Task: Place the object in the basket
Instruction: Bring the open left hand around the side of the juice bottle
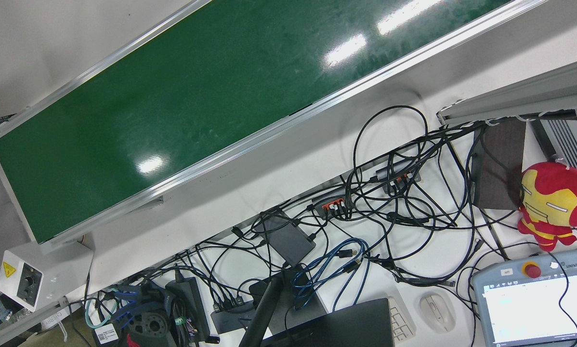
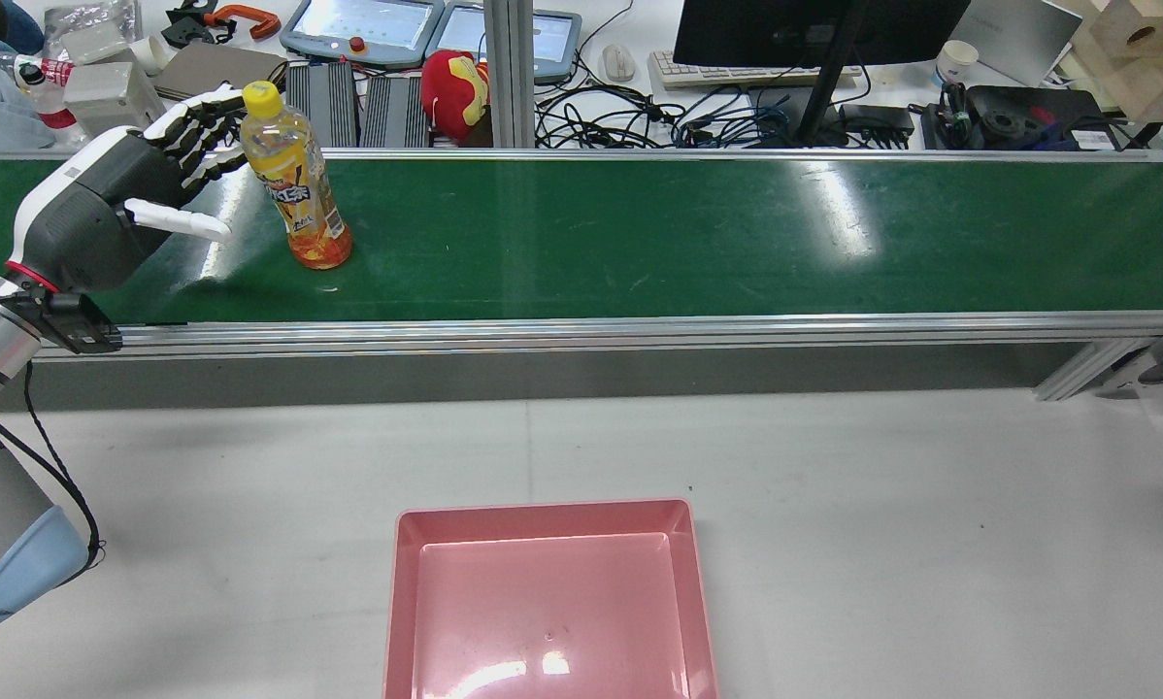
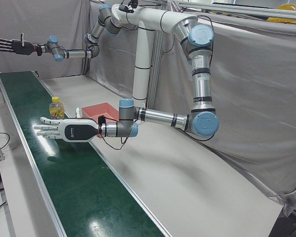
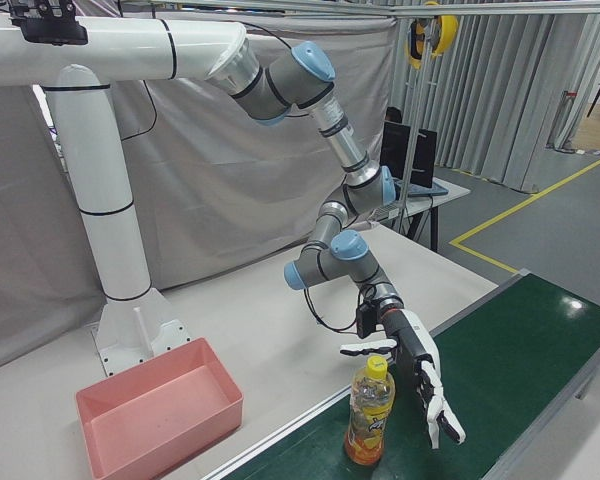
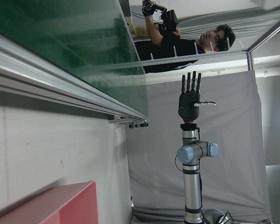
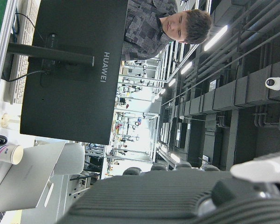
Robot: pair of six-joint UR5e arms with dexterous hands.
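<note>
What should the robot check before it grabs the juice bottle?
1. Bottle upright on the green conveyor belt: ok.
2. Left hand open, fingers spread: ok.
3. Left hand beside the bottle, on its left in the rear view: ok.
4. Fingers touching the bottle: cannot tell; they look very close near the cap.
5. Pink basket empty and ready on the table: ok.
6. Right hand raised, open and far from the bottle: ok.
</note>
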